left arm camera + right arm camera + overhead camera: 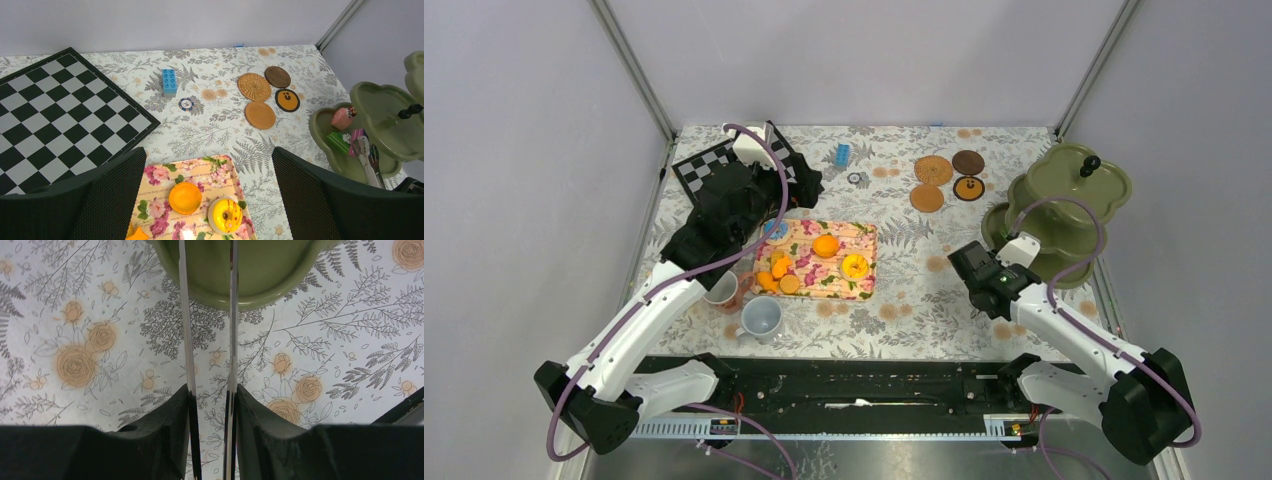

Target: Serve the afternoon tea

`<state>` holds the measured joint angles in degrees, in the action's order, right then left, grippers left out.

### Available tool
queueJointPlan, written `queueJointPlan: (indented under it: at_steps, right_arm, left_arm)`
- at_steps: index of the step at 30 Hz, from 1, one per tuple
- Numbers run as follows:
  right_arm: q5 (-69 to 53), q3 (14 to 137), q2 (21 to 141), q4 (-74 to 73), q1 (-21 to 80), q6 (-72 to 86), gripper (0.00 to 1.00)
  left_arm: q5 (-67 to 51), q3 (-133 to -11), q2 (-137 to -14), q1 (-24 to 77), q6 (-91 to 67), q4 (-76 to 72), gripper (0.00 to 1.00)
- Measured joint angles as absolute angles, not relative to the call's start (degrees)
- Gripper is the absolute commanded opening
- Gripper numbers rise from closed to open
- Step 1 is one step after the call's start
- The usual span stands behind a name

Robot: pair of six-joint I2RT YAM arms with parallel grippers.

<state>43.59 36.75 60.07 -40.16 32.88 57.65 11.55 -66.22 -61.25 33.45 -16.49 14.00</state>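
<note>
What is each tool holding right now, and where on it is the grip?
The right tool holds the metal tongs, squeezing both arms from outside, partway along. The left tool is open, holding nothing.

Reads as a robot lab test cell from my end: plain grey wall panels (864,60), aluminium frame posts (634,70) at 11 and 1 o'clock, black mounting rail (864,385) at 6. Tabletop (904,300) wears a floral cloth with staged props: chessboard (699,165) at 10, green tiered stand (1069,190) at 3.
</note>
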Motion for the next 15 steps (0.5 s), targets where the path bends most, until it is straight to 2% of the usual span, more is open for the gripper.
queueJointPlan:
  at_steps: [15]
  right_arm:
    - [43.99, 34.70, 58.15, -43.75, 29.50, 67.44, 0.36]
  left_arm:
    - [11.49, -66.22, -61.28, 33.45, -16.51, 14.09, 0.99]
